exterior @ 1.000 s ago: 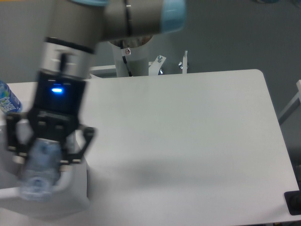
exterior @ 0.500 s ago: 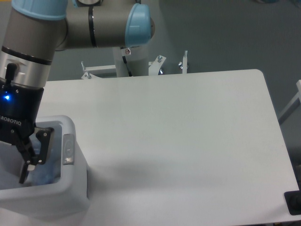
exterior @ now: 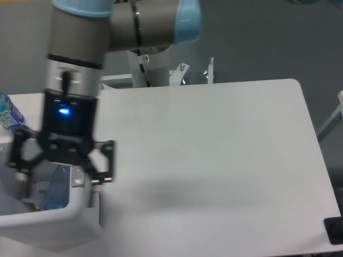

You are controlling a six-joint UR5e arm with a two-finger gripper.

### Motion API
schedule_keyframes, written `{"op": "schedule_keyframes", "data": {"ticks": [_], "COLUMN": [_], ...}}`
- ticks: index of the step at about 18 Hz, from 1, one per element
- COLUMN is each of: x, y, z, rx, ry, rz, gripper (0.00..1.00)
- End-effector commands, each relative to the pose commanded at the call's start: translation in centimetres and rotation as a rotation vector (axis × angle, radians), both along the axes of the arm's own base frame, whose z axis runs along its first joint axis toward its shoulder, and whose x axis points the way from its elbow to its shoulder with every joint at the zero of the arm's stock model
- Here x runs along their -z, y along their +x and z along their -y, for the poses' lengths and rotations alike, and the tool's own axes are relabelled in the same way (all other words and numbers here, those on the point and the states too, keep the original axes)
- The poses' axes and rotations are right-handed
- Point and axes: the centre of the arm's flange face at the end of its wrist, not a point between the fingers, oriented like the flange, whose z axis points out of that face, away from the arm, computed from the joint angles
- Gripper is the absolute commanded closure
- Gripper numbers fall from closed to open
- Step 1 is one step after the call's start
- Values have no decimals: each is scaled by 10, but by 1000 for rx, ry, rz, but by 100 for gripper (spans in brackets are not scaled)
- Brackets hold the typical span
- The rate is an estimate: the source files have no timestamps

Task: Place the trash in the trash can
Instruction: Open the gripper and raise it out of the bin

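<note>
Camera view: tilted arm hangs its wide-spread, empty claw (exterior: 60, 178) above the trash can (exterior: 59, 225).

The white table (exterior: 214, 155) lies open right of the trash can (exterior: 59, 219); the arm (exterior: 75, 80) overhangs the can.

I count one trash can (exterior: 59, 222) on one white bench (exterior: 214, 160), one crushed clear bottle (exterior: 55, 188) lying inside it, one blue-labelled water bottle (exterior: 8, 113) at the left edge, and my own two fingers (exterior: 102, 163).
</note>
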Motion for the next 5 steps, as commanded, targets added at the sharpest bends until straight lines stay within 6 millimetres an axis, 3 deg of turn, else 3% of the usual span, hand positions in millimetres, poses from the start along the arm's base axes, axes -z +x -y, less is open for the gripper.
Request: {"op": "schedule_keyframes", "data": {"ticks": [1, 5], "x": [4, 3], "y": [-16, -48], "z": [11, 42], "rx": [3, 40], "ry": [-50, -151], "rz": [-1, -60], "gripper": [0, 0]}}
